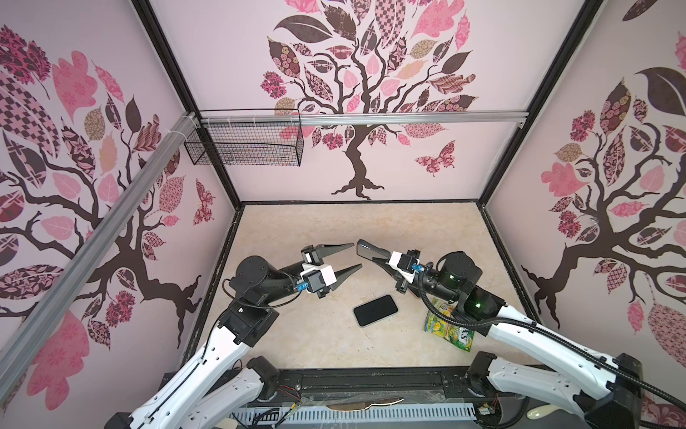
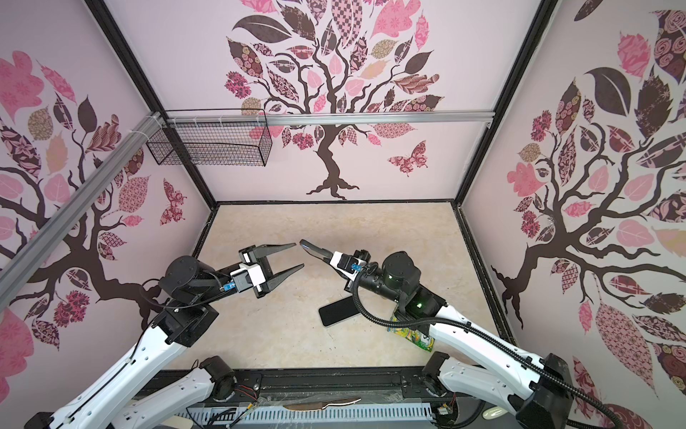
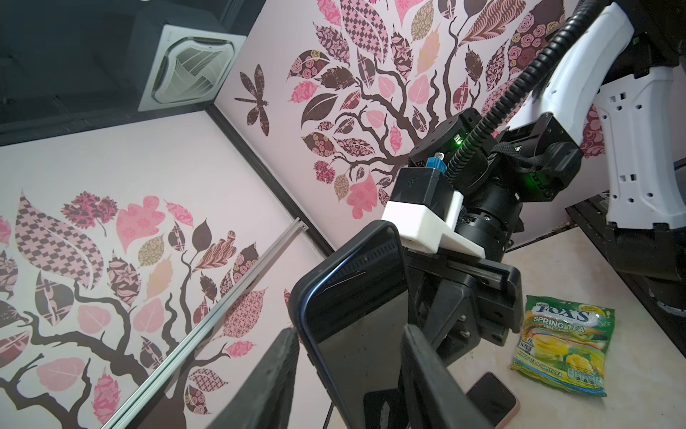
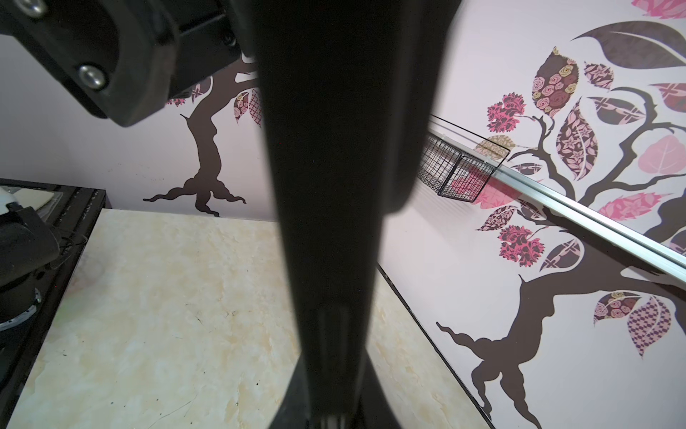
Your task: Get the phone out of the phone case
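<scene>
Aloft, right gripper [image 1: 375, 256] clamped on glossy black blue-rimmed phone case [image 3: 352, 315]; left gripper [image 1: 356, 254] jaws apart around its end; flat black phone [image 1: 375, 310] lies on beige marble table [image 1: 297, 230]

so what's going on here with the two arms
The right gripper holds a cased phone up above the table, its free end toward the left gripper. The left gripper is open, with its fingers on either side of that end in the left wrist view, not closed on it. The phone is not yet out of the case. A second phone lies flat on the table, and a candy bag sits by the right arm.
</scene>
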You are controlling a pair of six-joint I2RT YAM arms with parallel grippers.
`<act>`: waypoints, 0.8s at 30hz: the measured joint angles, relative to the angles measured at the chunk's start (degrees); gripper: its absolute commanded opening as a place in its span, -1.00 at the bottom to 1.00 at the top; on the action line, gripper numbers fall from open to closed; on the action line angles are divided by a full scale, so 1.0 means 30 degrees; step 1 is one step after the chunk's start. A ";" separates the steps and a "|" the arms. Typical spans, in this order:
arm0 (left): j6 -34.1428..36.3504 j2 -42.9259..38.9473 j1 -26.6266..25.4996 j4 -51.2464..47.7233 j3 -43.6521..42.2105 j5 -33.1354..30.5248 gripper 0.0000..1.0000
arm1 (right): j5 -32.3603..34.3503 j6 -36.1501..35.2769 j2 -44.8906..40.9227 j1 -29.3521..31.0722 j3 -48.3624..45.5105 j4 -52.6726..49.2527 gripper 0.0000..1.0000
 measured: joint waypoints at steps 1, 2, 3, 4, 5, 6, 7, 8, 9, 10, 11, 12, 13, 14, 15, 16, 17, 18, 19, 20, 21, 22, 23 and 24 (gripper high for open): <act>0.0000 0.0036 0.0000 0.0007 0.0000 0.0015 -0.03 | -0.0066 0.0029 0.0000 0.0000 0.0000 -0.0007 -1.00; -0.0007 0.0066 0.0000 0.0007 0.0000 0.0022 -0.04 | -0.0109 0.0058 0.0000 0.0000 0.0000 0.0000 -1.00; -0.0007 0.0102 0.0000 0.0007 0.0000 0.0029 -0.04 | -0.0160 0.0095 0.0000 0.0000 0.0000 0.0000 -1.00; -0.0007 0.0131 0.0000 0.0007 0.0000 0.0036 -0.04 | -0.0197 0.0138 0.0000 0.0000 0.0000 -0.0007 -1.00; -0.0007 0.0153 0.0000 0.0007 0.0000 0.0036 -0.04 | -0.0233 0.0204 0.0000 0.0000 0.0000 -0.0007 -1.00; -0.0015 0.0168 0.0000 0.0007 0.0000 0.0044 -0.05 | -0.0270 0.0233 0.0000 0.0000 0.0000 -0.0007 -1.00; -0.0015 0.0189 0.0000 0.0007 0.0000 0.0058 -0.04 | -0.0313 0.0270 0.0000 0.0000 0.0000 -0.0007 -1.00; -0.0015 0.0197 0.0000 0.0007 0.0000 0.0087 -0.04 | -0.0357 0.0284 0.0000 0.0000 0.0000 -0.0007 -1.00; -0.0015 0.0219 0.0000 0.0007 0.0000 0.0109 -0.04 | -0.0415 0.0299 0.0007 0.0000 0.0000 -0.0007 -1.00; -0.0015 0.0226 0.0000 0.0007 0.0000 0.0138 -0.04 | -0.0474 0.0328 0.0000 0.0000 0.0000 -0.0015 -1.00; -0.0022 0.0233 0.0000 0.0007 0.0000 0.0175 -0.04 | -0.0517 0.0342 0.0007 0.0000 0.0000 -0.0015 -1.00; -0.0029 0.0240 0.0000 0.0007 0.0000 0.0204 -0.05 | -0.0554 0.0350 0.0007 0.0000 0.0000 -0.0015 -1.00; -0.0044 0.0248 0.0000 0.0007 0.0000 0.0255 -0.05 | -0.0597 0.0350 0.0007 0.0000 0.0000 -0.0015 -1.00; -0.0058 0.0248 0.0000 0.0007 0.0000 0.0284 -0.05 | -0.0612 0.0357 0.0007 0.0000 0.0000 -0.0022 -1.00; -0.0073 0.0255 0.0000 0.0007 0.0000 0.0321 -0.05 | -0.0634 0.0357 0.0007 0.0000 0.0000 -0.0022 -1.00; -0.0080 0.0270 0.0000 0.0007 0.0000 0.0342 -0.05 | -0.0678 0.0364 0.0007 0.0000 0.0000 -0.0022 -1.00; -0.0087 0.0277 0.0000 0.0007 0.0000 0.0357 -0.05 | -0.0707 0.0379 0.0007 0.0000 0.0000 -0.0036 -1.00; -0.0095 0.0306 0.0000 0.0015 0.0000 0.0364 -0.05 | -0.0743 0.0408 0.0007 0.0000 0.0000 -0.0044 -1.00; -0.0095 0.0335 0.0000 0.0022 0.0000 0.0364 -0.05 | -0.0758 0.0415 0.0007 0.0000 0.0000 -0.0058 -1.00; -0.0095 0.0364 0.0000 0.0029 0.0000 0.0364 -0.05 | -0.0772 0.0430 0.0007 0.0000 0.0000 -0.0080 -1.00; -0.0095 0.0379 0.0000 0.0022 0.0000 0.0364 -0.05 | -0.0809 0.0474 0.0015 0.0000 0.0000 -0.0117 -1.00; -0.0095 0.0393 0.0000 0.0029 0.0000 0.0364 -0.05 | -0.0860 0.0503 0.0029 -0.0007 0.0007 -0.0138 -1.00; -0.0095 0.0401 0.0000 0.0029 0.0000 0.0364 -0.05 | -0.0903 0.0546 0.0044 -0.0007 0.0007 -0.0160 -1.00; -0.0095 0.0423 0.0000 0.0029 0.0000 0.0364 -0.05 | -0.0962 0.0590 0.0066 -0.0007 0.0015 -0.0182 -1.00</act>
